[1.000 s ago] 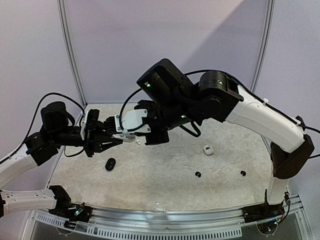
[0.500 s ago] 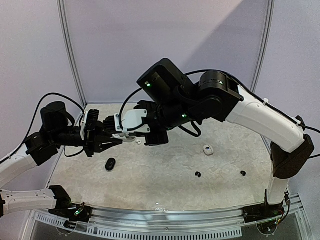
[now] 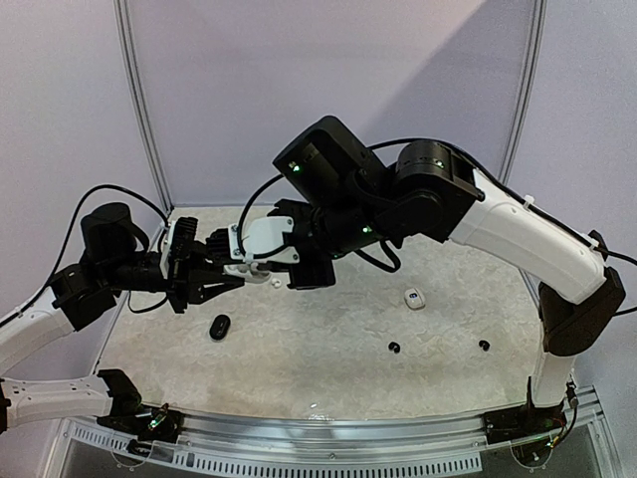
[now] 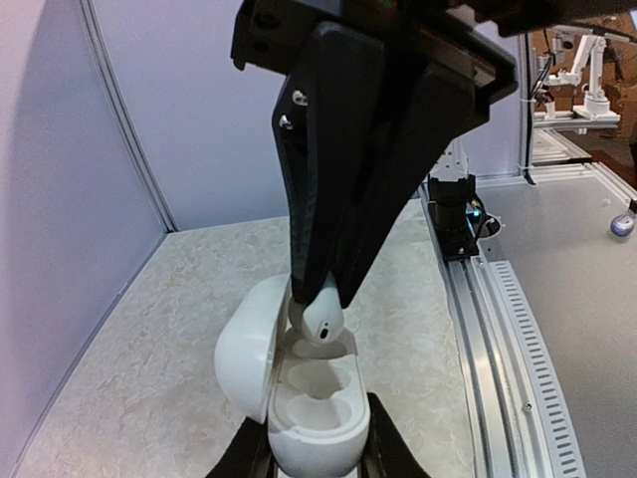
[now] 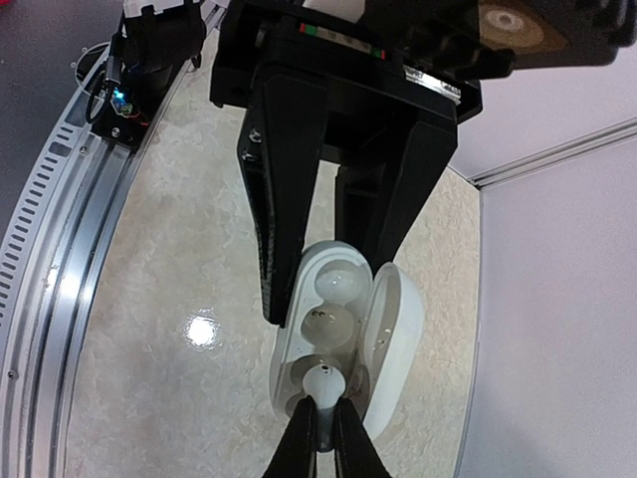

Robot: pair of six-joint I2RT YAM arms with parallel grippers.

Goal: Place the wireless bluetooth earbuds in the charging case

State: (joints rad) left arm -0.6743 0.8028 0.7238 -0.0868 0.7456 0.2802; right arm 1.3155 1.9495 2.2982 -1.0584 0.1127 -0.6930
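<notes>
The left gripper (image 4: 317, 453) is shut on a white charging case (image 4: 318, 423), gripping its lower body from both sides. The lid (image 4: 247, 344) hangs open to the left, and two wells show empty. Coming from above, my right gripper (image 5: 324, 423) is shut on a white earbud (image 5: 322, 381). The earbud (image 4: 320, 317) sits at the mouth of the case's far well, touching or just above it. In the top view both grippers meet above the table's left half, left gripper (image 3: 221, 269) and right gripper (image 3: 251, 267).
A black oval case (image 3: 220, 327) lies on the table below the grippers. A small white case (image 3: 414, 298) sits right of centre. Two black earbuds (image 3: 394, 348) (image 3: 484, 345) lie toward the front right. A tiny white piece (image 3: 276, 282) rests under the right gripper.
The right gripper with the earbud has held still. The left arm has held still.
</notes>
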